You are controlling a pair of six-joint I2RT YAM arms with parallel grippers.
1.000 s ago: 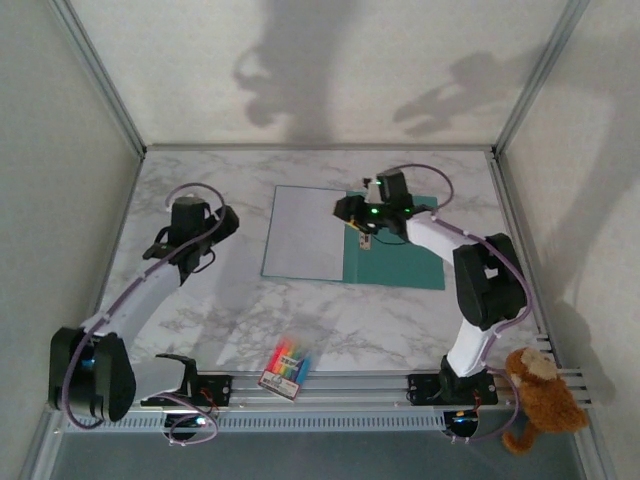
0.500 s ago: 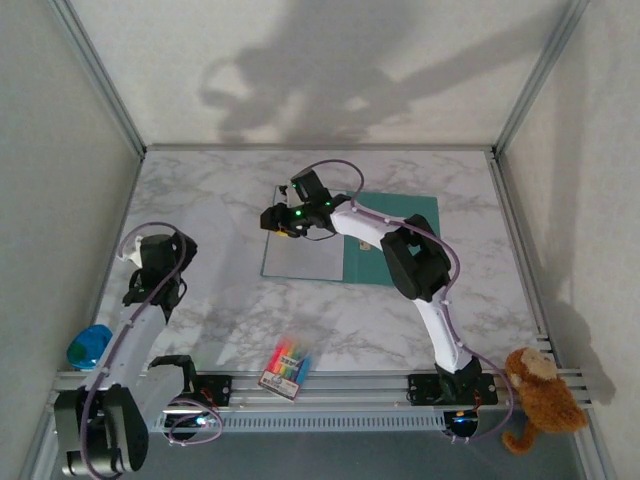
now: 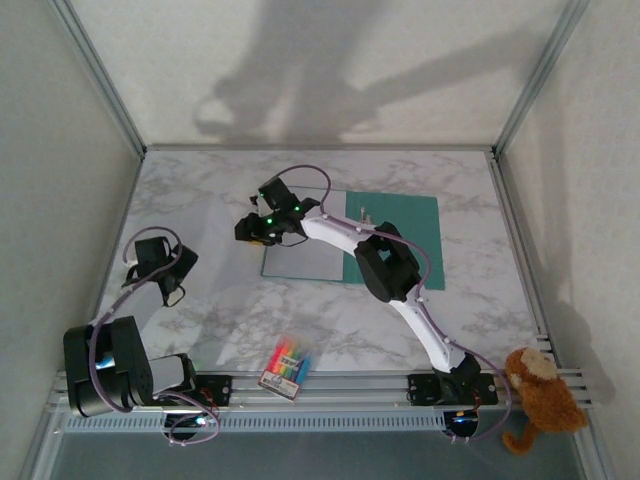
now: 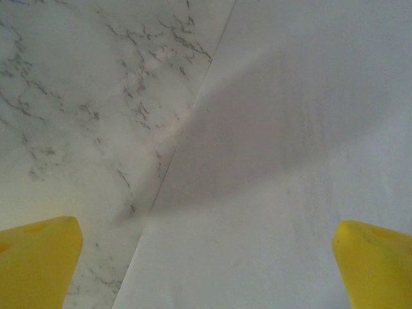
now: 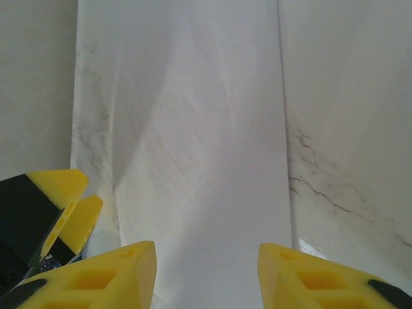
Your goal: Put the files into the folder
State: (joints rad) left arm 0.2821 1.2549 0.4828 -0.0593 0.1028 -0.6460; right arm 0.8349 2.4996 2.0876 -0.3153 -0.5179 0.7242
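The teal folder (image 3: 400, 228) lies open and flat at the table's back right, its small metal clip (image 3: 358, 212) by the spine. The white files (image 3: 300, 262) lie on the marble to its left. My right arm reaches across the folder, and my right gripper (image 3: 250, 228) hangs over the right part of the files. In the right wrist view its jaws (image 5: 206, 257) stand open, with the files (image 5: 206, 129) flat beneath them and nothing pinched. My left gripper (image 3: 165, 265) is drawn back at the left. Its jaws (image 4: 206, 257) are wide open over a white sheet (image 4: 290, 193).
A packet of coloured pens (image 3: 287, 365) lies near the front edge. A brown teddy (image 3: 540, 395) sits at the front right corner. Metal rails and pale walls bound the marble table (image 3: 200, 190). A yellow-and-black fingertip (image 5: 55, 206) shows at the left of the right wrist view.
My right arm has swung left from over the folder's spine to just past its left edge. My left arm has pulled back toward the left wall and its jaws have widened.
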